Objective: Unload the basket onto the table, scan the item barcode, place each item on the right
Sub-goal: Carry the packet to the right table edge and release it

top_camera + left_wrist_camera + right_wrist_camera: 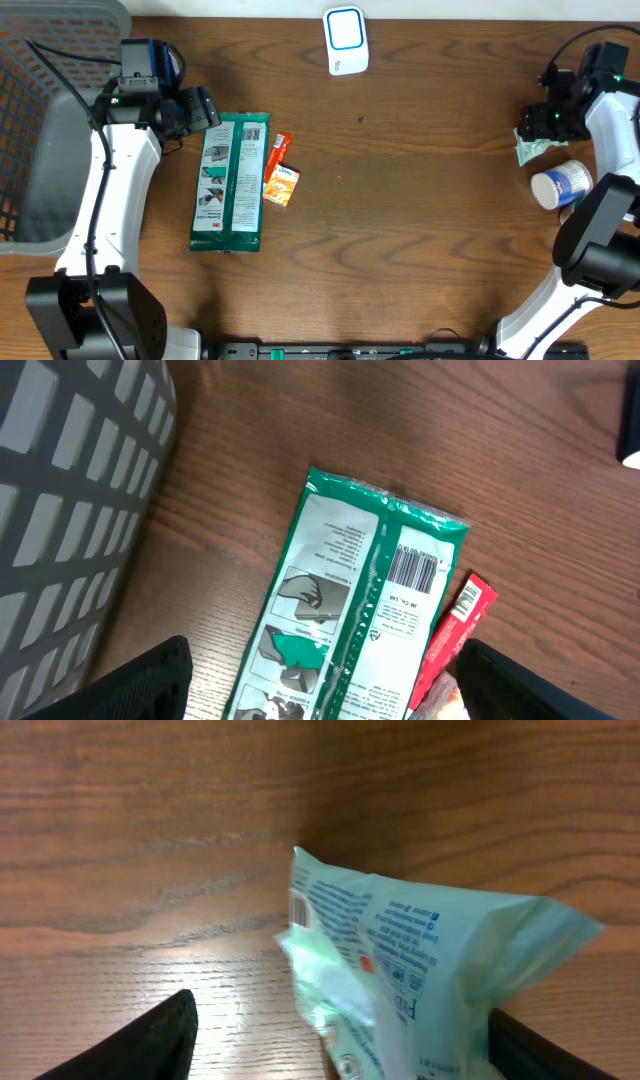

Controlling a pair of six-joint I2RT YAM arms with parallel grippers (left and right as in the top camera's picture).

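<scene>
Bright even light, soft shadows.

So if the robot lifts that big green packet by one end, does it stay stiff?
Probably not: the green packet lies thin and flat with crimped film edges, so it would likely sag. It looks light for its size. Its shiny wrap might slide easily on the wooden table.

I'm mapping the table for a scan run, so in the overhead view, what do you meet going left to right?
Grey plastic mesh basket → flat green plastic package → small red sachet → white and blue box-shaped scanner → white and blue round cup. Left out as overlapping: small orange packet, crinkled pale green packet.
</scene>
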